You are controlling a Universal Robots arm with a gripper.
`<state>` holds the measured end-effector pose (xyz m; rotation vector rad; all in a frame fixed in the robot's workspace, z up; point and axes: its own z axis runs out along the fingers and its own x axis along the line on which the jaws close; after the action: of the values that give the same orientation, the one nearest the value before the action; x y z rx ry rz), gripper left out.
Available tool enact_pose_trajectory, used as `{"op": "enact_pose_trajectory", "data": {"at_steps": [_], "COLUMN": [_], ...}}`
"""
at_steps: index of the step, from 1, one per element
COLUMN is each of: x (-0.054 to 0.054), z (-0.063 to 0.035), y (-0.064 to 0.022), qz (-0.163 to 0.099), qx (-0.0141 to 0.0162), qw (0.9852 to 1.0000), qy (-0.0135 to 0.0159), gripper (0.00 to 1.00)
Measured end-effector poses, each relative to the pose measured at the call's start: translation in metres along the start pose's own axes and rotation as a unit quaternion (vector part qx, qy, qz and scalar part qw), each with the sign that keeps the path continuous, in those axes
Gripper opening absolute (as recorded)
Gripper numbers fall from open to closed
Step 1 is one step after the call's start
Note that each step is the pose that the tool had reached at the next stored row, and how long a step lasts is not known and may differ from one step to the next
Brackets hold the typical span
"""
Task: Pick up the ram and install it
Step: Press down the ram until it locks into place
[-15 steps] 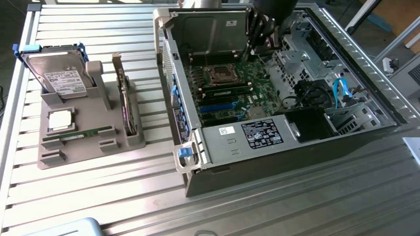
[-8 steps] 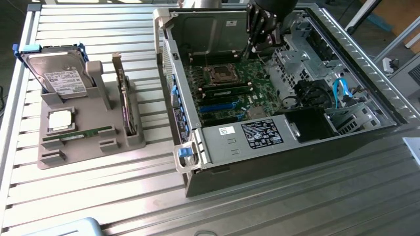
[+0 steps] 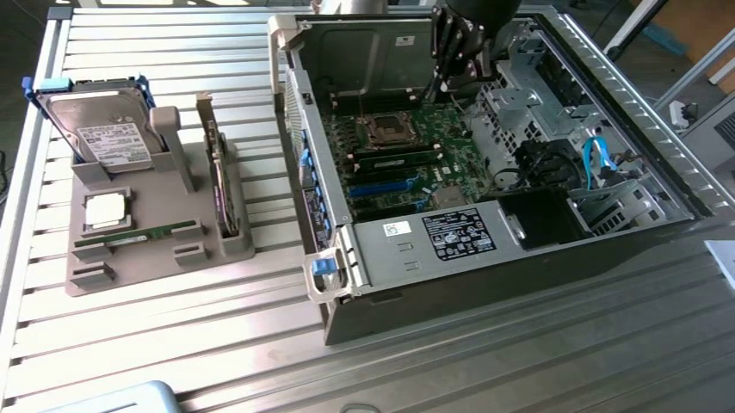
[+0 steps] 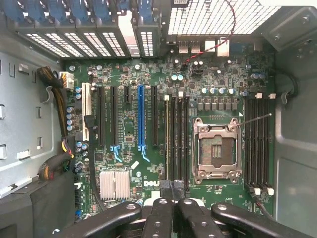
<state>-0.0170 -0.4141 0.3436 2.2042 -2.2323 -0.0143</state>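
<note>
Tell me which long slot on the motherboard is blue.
The blue slot is the one second from the right of the expansion slots in the wrist view; the slots beside it are black, and the white slot stands at the row's end.

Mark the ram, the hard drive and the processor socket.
ram (image 3: 136, 234), exterior view, middle of the green stick in the grey holder.
hard drive (image 3: 106, 133), exterior view, its labelled silver face.
processor socket (image 4: 216, 150), wrist view, its open centre.

Ram (image 3: 138, 234): long, thin green stick with small dark chips; standing on its long edge in grey holder (image 3: 172, 258) slot; lower left of exterior view.
</note>
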Motion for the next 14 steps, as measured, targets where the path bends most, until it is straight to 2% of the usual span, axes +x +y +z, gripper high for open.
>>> {"op": "enact_pose_trajectory", "data": {"at_steps": [3,5,6,8,10,12,14], "x": [0.0,0.0,0.0,0.0,0.0,0.0,0.0], "z": [0.0,0.0,0.0,0.0,0.0001,0.0001,0.0001], "y": [0.0,0.0,0.0,0.0,0.0,0.0,0.0], "qz": [0.0,0.03,0.056,0.091,0.124,0.145,0.184], "qx": [0.0,0.0001,0.0002,0.0003,0.0004,0.0005,0.0006], "qw": [1.0,0.9995,0.9984,0.9959,0.9923,0.9895,0.9828], "qy": [0.0,-0.0002,-0.0005,-0.0008,-0.0012,-0.0014,-0.0017], "gripper": [0.11,0.11,0.11,0.11,0.11,0.11,0.11]}}
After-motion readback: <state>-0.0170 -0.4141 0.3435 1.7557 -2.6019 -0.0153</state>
